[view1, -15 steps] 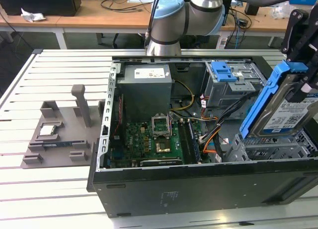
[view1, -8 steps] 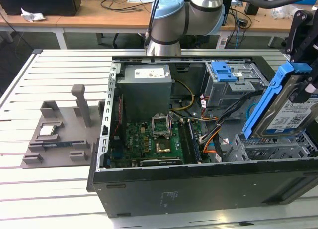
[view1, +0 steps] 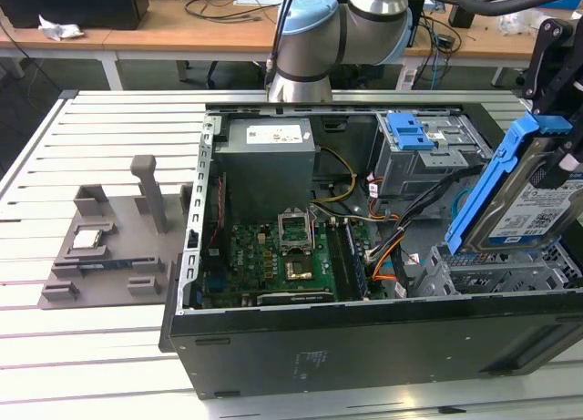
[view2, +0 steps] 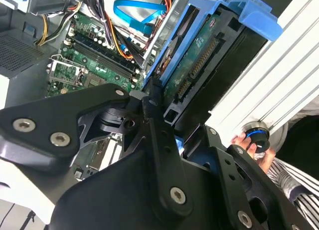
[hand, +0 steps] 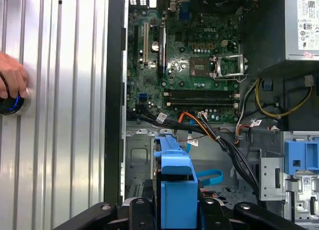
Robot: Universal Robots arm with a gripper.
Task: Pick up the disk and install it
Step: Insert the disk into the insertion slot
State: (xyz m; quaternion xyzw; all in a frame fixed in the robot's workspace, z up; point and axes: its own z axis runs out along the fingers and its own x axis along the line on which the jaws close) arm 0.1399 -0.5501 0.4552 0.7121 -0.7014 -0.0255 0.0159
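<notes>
The disk (view1: 533, 210) is a silver hard drive with a white-and-blue label in a blue plastic carrier. It hangs tilted on edge over the open computer case (view1: 364, 338), at the exterior view's right. My gripper (view1: 557, 160) is shut on it from above. Under the disk sits an empty grey metal cage (view1: 492, 274) in the case's near right corner. In the second wrist view the disk's green circuit-board side (view2: 197, 55) shows between the black fingers (view2: 149, 105). In the first wrist view the blue carrier (hand: 175, 175) stands between my gripper's (hand: 175, 206) two black arms.
A grey drive bay with a blue top (view1: 419, 133) sits at the back right of the case, beside cables (view1: 383, 247) and the motherboard (view1: 282, 256). A grey fixture (view1: 109, 247) holding a small chip lies left. A person's hand (hand: 10, 78) rests on a knob on the table.
</notes>
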